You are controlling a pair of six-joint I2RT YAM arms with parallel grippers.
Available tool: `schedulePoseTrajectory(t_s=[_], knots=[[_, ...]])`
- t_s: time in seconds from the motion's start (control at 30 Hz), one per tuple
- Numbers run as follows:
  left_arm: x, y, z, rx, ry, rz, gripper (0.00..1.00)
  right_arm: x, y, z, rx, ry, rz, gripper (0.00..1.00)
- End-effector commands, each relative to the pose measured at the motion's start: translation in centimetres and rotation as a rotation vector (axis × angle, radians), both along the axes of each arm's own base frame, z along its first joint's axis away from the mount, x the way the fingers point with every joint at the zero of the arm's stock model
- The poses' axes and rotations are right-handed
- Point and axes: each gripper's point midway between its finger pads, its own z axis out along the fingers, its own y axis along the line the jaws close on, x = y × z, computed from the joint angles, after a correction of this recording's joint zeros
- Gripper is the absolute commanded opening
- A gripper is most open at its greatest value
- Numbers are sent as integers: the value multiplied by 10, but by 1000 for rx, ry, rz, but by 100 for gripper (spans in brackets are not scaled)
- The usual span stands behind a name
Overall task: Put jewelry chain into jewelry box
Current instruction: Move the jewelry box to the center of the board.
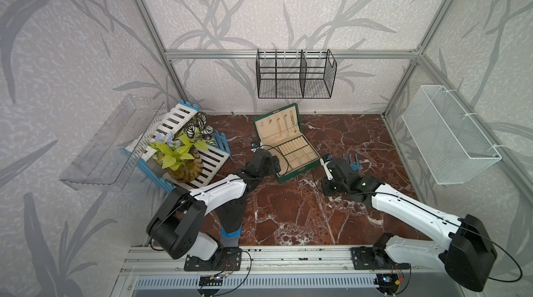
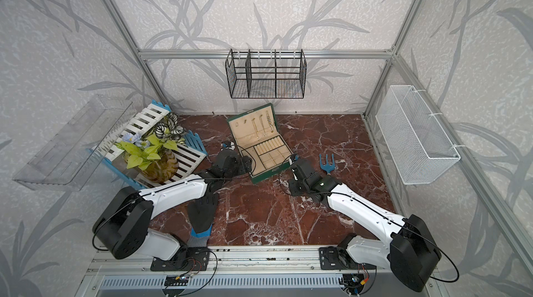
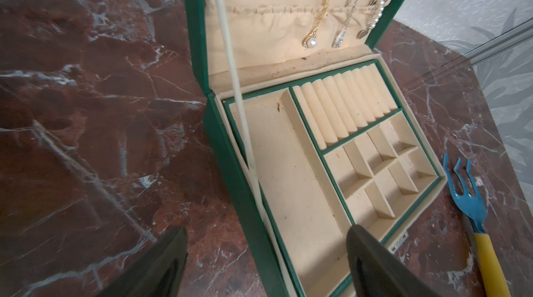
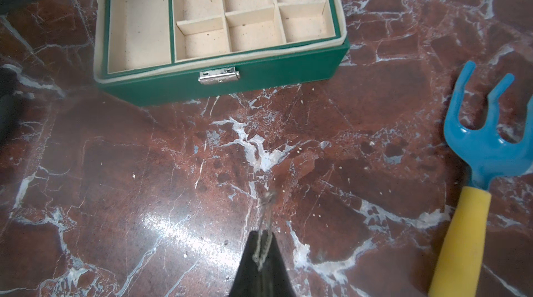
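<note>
Nearest your base, a dark knit glove (image 2: 202, 214) with a blue cuff lay flat on the surface (image 2: 274, 217), which was glossy red-brown marble pattern with white veins.

Your right fingers (image 4: 248, 263) were clenched on the jewelry chain (image 4: 266, 217). It was a thin strand of dull metal links sticking out past the tips, over the surface in front of the box's clasp side and outside the box.

Beside them lay a garden fork (image 4: 484, 142) with blue plastic tines and a yellow handle.

Your left fingers (image 3: 372, 261) stood released and spread wide, straddling a side wall of the jewelry box (image 1: 294, 172) with nothing between them.

- **Box:** dark green textured shell, beige velvety lining, lid upright.
- **Inside:** one long trough, a row of ring rolls (image 3: 346, 108) and six small square cells.
- **Clasp:** the silvery clasp (image 4: 218, 75) was too blurred to read any marking.
- **Strap:** a cream strap (image 3: 230, 79) ran from lid to base.
- **Lid:** three necklaces (image 3: 354, 1) hung inside, one gold with a pearl pendant (image 3: 311, 42).

Farthest off, a black wire basket (image 1: 295, 74) hung on the back wall.
</note>
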Motion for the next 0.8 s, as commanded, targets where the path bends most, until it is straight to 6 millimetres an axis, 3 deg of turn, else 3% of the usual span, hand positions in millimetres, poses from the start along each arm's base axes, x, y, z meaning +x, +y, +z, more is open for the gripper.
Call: schedulePoseTrajectory(t_s=[0.0, 0.17, 0.33, 0.57, 0.77], knots=[[13, -10, -21, -18, 82, -5, 89, 1, -2, 13, 18, -21, -30, 0], [20, -17, -44, 5, 139, -37, 74, -2, -10, 19, 10, -29, -57, 0], [4, -12, -55, 33, 177, -66, 49, -4, -16, 31, 22, -47, -79, 0], [-44, -9, -66, 61, 230, -187, 33, -6, -18, 52, 35, -33, -77, 0], [-87, -18, -59, 86, 238, -340, 29, -5, -14, 74, 63, -26, -55, 0]])
